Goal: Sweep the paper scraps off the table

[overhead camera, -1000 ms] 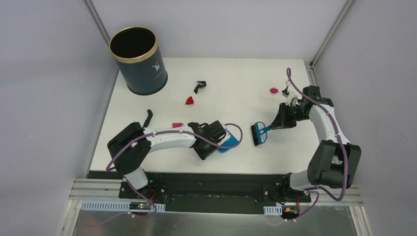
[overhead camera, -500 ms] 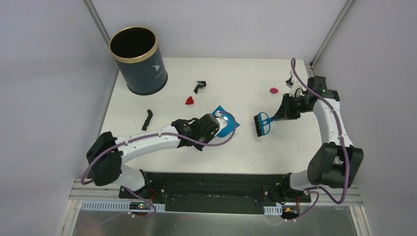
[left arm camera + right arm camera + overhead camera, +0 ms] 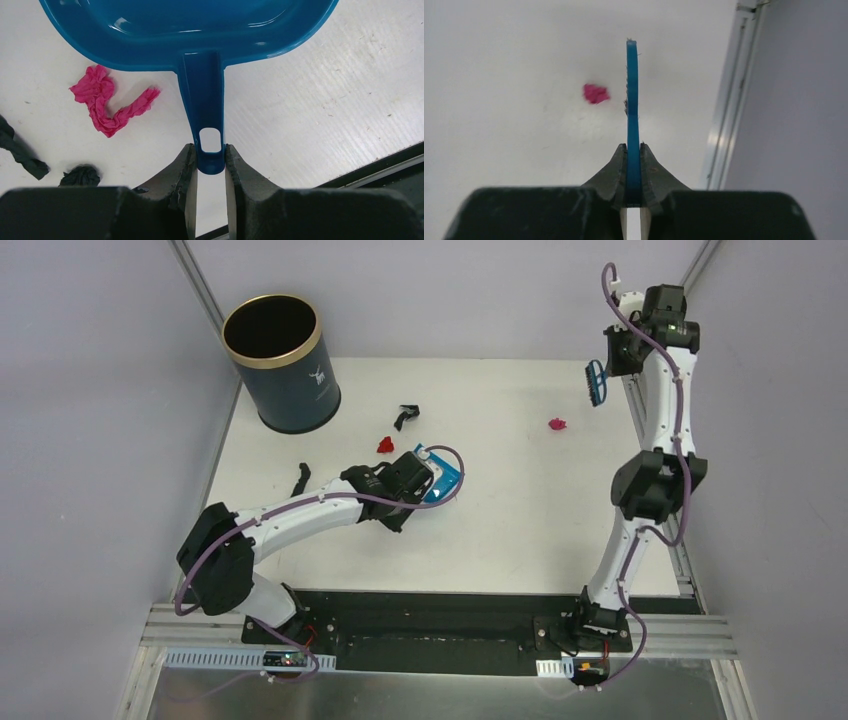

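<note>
The left jaws pinch the end of the dustpan's point(image 3: 200, 30) handle, closed narrowly on it. The dustpan point(image 3: 445, 480) sits mid-tabletop point(image 3: 500, 530), whether flat on it I cannot tell. A twisted pink scrap point(image 3: 107, 102) lies on the tabletop just left of the handle, outside the pan, with two black bits point(image 3: 80, 175) nearer the jaws. Seen from above, a red scrap point(image 3: 385, 445) lies just beyond the pan, a black scrap point(image 3: 407, 415) farther back toward the bin point(image 3: 280, 365), and a dark strip point(image 3: 300, 478) to the left. The right jaws clamp the brush point(image 3: 632, 100) edge-on – the arm stretches high at the far right corner, the brush point(image 3: 596, 382) well apart from a small pink scrap point(image 3: 557, 424) on the tabletop.
</note>
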`<state>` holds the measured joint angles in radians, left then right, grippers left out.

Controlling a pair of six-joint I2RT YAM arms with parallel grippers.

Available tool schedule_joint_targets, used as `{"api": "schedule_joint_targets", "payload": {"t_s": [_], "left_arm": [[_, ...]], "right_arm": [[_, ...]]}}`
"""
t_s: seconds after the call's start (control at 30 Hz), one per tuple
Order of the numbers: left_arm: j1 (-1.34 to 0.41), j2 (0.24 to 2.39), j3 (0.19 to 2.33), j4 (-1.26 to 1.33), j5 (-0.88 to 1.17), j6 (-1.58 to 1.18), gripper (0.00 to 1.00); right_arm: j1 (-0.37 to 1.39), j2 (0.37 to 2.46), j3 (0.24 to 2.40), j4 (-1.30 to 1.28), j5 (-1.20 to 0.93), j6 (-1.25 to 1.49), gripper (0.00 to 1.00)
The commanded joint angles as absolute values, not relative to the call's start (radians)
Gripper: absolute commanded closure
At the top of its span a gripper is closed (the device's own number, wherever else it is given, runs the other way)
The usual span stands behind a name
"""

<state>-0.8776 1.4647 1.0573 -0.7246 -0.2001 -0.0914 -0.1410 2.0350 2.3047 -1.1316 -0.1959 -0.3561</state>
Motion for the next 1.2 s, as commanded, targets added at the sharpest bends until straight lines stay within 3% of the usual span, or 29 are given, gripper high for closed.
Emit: {"api": "schedule_joint_targets", "payload": {"t_s": [0.0,0.2,0.47,0.7,0.87,1.1,1.17], "left_arm": [[-0.877,1.456,1.098,-0.741,-0.182,-0.105,1.00],[-0.845,1.450,1.100,-0.736,-0.130,-0.121,1.00],[-0.791,1.431,1.101,-0.719,-0.061,-0.137,1.00],[-0.754,1.402,1.101,-0.727,-0.104,-0.137,1.00],[-0.639,1.342,1.106,-0.739,-0.171,-0.145,1.00],[-0.572,1.283,1.093,-0.730,-0.286,-0.141,1.00],[-0.560,1.277,1.090,-0.727,-0.299,-0.143,1.00]], "right_arm": [[-0.108,2.259,2.510,-1.136,0.120,-0.523,1.00],[-0.028,2.326,2.393,-1.028,0.240,-0.654,1.00],[0.140,2.078,2.080,-1.166,-0.057,-0.609,1.00],[0.158,1.997,2.172,-1.299,-0.200,-0.453,1.00],[0.156,1.973,2.200,-1.113,-0.209,-0.356,1.00],[0.176,2.061,2.153,-0.748,-0.727,0.189,1.00],[0.190,2.092,2.085,-0.499,-0.727,0.189,1.00]]}}
